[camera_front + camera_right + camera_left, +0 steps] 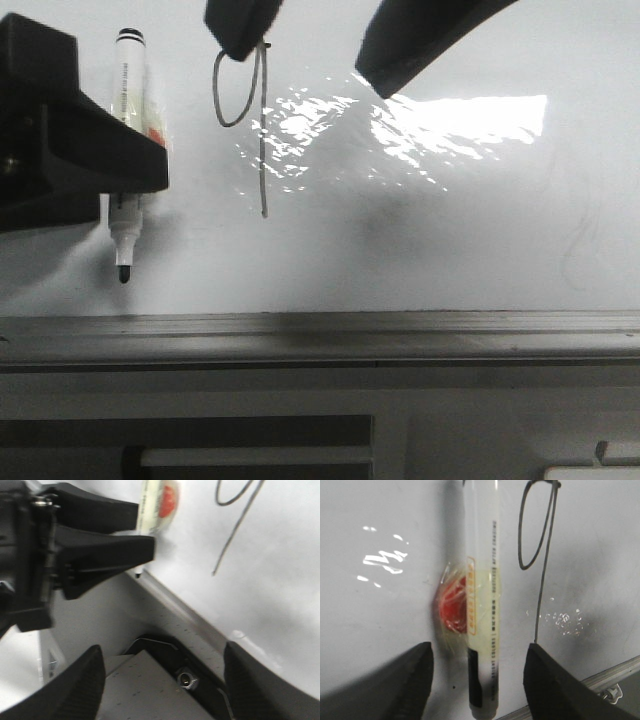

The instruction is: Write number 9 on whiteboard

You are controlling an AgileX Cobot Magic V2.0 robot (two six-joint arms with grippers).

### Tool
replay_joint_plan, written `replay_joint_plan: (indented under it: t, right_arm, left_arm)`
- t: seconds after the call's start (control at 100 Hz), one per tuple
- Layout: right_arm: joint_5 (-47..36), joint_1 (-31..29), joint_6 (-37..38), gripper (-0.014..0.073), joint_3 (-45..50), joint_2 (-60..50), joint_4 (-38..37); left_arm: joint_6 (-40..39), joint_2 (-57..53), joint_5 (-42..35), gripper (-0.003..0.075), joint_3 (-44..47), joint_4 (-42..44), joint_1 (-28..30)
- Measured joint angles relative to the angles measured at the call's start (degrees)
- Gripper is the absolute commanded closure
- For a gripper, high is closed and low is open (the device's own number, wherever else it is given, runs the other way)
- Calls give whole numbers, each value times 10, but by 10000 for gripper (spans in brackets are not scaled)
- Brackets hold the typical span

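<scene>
The whiteboard (450, 230) fills the front view, glossy with glare. The number 9 (262, 150) is drawn on it in thin black line, an oval loop and a long stem. A white marker (128, 80) with a black tip lies against the board left of the 9. My left gripper (125, 160) is open around the marker (482, 580); both fingers stand clear of it, and the 9 (543, 580) is beside it. My right gripper (308, 70) is open and empty above the 9. In the right wrist view it (165, 650) hangs over the board's lower edge, near the 9's stem (235, 532).
A red patch under clear tape (452, 605) sits on the marker's side. The grey metal frame (320, 325) runs along the board's lower edge, with grey panels below. A metal socket (186, 680) sits in a dark recess. A faint grey smudge (580, 250) marks the board's right.
</scene>
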Motion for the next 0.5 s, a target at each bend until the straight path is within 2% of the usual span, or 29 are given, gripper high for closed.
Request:
replay_joint_plan:
  t: [0.12, 0.18, 0.26, 0.38, 0.5]
  right_arm:
    - [-28, 0, 0, 506, 8, -16, -35]
    - [-58, 0, 0, 658, 22, -35, -48]
    - [-105, 0, 0, 661, 51, -66, -65]
    - [-185, 0, 0, 661, 115, -126, -91]
    - [-275, 0, 0, 661, 199, -198, -112]
  left_arm:
    - [1, -43, -1, 335, 1, 16, 1]
    - [2, -73, -4, 367, 1, 32, 1]
    - [10, -115, -10, 491, 5, 54, 1]
    - [52, -182, -12, 744, 23, 66, 1]
    - [90, -245, -14, 741, 53, 70, 1]
